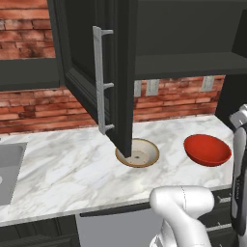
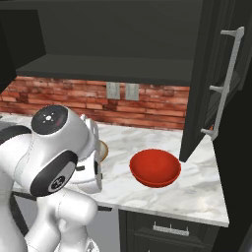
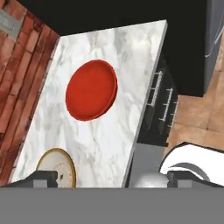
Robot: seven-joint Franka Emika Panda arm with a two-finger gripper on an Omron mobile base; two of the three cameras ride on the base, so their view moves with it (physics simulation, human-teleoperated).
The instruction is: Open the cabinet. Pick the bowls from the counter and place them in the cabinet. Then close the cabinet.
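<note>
Overhead, wide-spread end effector (image 3: 107,178) near tan bowl (image 3: 91,90); base views' open cabinet door (image 1: 118,77).

Red brick backsplash (image 1: 43,108); grey sink (image 1: 9,169); lower drawers (image 2: 170,229); perhaps wall outlets (image 2: 122,91).

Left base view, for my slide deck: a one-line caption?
Cabinet doors open; tan bowl and red bowl wait on the counter.
</note>
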